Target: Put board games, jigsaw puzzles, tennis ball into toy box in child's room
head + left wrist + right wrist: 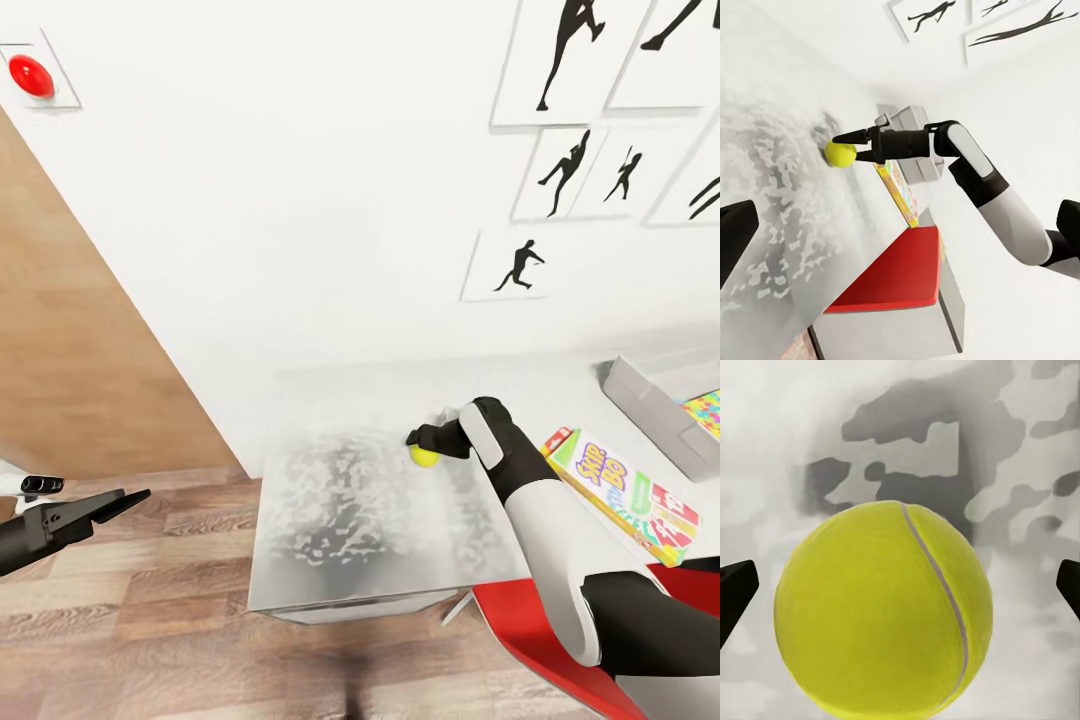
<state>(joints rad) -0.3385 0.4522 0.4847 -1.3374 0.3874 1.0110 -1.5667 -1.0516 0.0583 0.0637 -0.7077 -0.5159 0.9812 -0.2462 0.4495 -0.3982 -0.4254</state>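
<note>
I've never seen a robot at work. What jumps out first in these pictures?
The yellow-green tennis ball on the pale grey table, with the right gripper poised over it, jaws open on either side. Then the bright Skip-Bo box lying further right on the table, beside the grey toy box. High on the white wall at left sits a red button.
</note>
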